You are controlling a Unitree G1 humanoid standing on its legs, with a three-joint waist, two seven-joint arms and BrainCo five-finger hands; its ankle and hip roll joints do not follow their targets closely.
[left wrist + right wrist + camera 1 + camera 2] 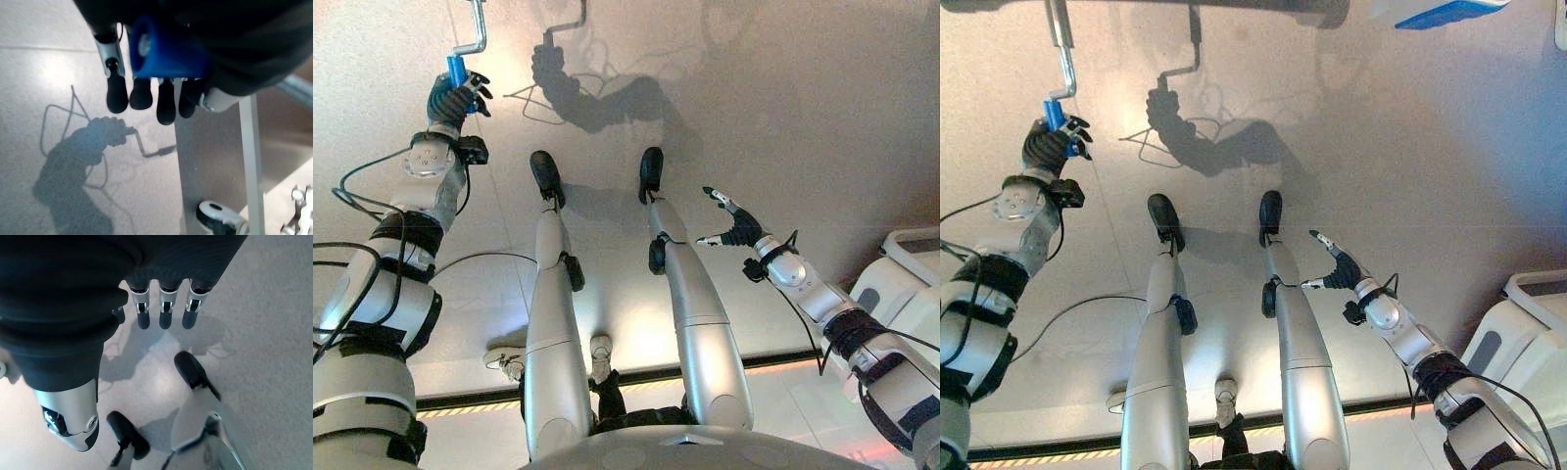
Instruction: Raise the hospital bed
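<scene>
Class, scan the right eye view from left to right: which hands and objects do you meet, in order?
left hand curled round the blue crank handle → right hand, fingers straight → white equipment at the far right.

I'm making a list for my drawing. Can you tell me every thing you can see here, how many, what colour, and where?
crank: one, silver metal bent rod, reaching down from the bed frame to the left hand.
crank handle: one, blue, at the crank's end, inside the left hand.
bed frame: one, dark, along the far edge of the floor.
bed wheel: one, white with a dark tyre, on the floor in the left wrist view.
white machine: one, white and grey, at the robot's right.
floor stripe: one, dark, across the floor behind the robot.
shoes: two, white, a person's, by the stripe.
left hand: one, dark-tipped fingers curled round the blue handle.
right hand: one, open, over bare floor.
</scene>
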